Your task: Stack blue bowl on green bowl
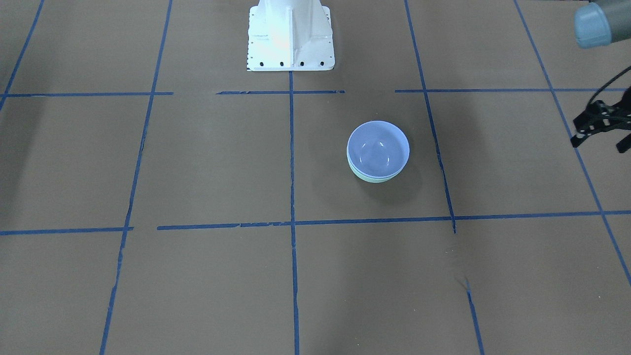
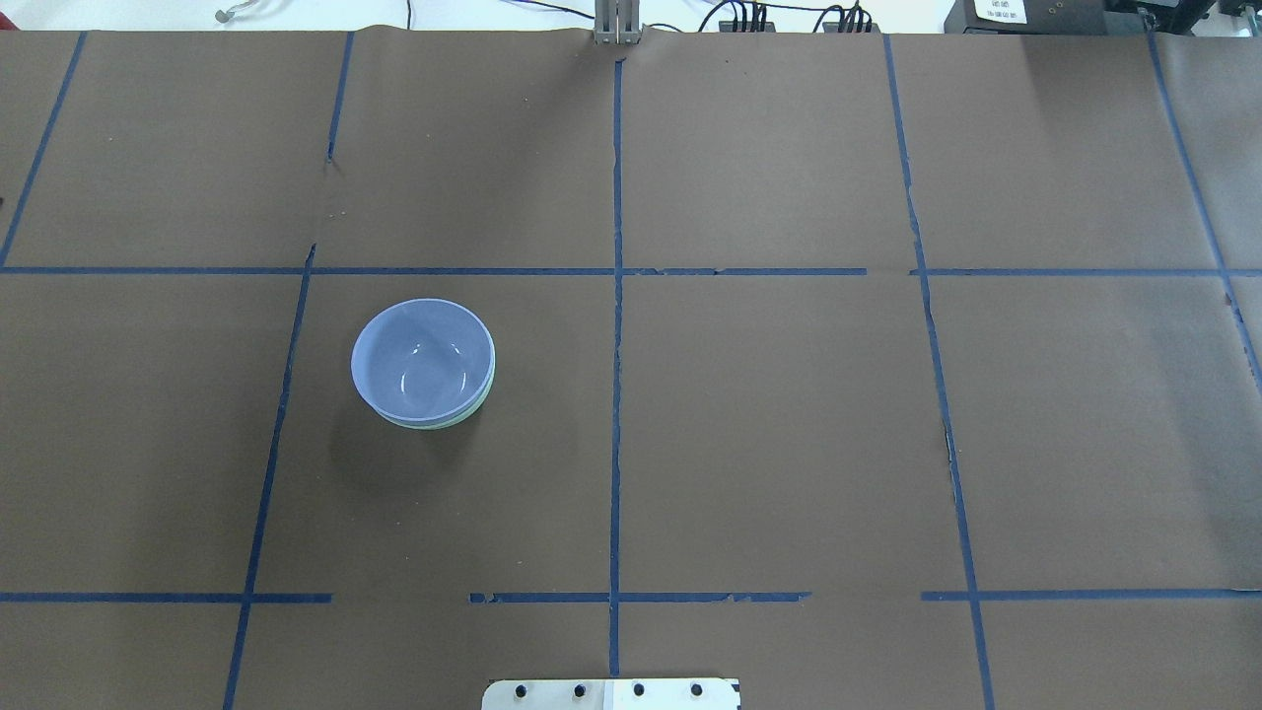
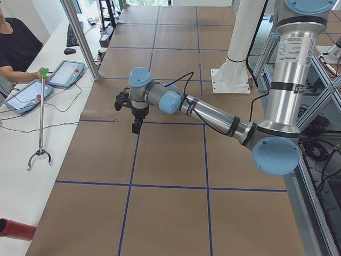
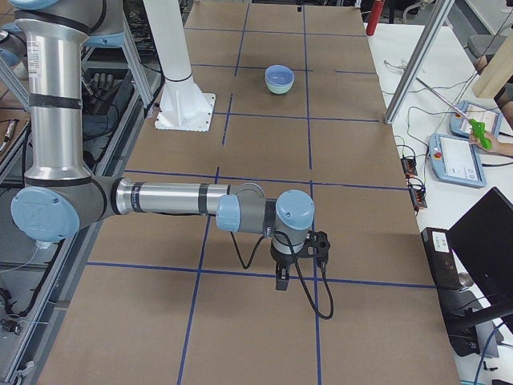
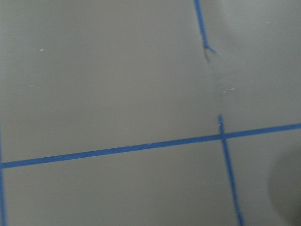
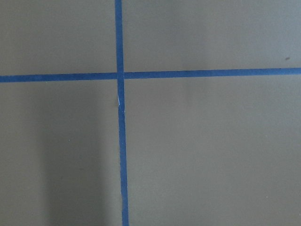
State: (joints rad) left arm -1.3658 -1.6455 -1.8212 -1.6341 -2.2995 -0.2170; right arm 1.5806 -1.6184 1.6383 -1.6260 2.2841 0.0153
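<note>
The blue bowl [image 1: 378, 149] sits nested inside the green bowl [image 1: 375, 179], of which only a thin mint rim shows below it. The pair stands on the table's left half in the overhead view, blue bowl [image 2: 422, 362] over green bowl [image 2: 446, 422]. My left gripper [image 1: 599, 144] hangs at the front-facing view's right edge, well away from the bowls, with two fingertips apart and nothing between them. It also shows in the exterior left view [image 3: 137, 127]. My right gripper [image 4: 281, 282] shows only in the exterior right view, far from the bowls; it is open.
Brown paper with blue tape grid lines [image 2: 616, 394] covers the table. The robot's white base [image 1: 291, 37] stands at the middle of the robot's side. An operator [image 3: 16, 48] and tablets [image 3: 66, 73] are beside the table's far edge.
</note>
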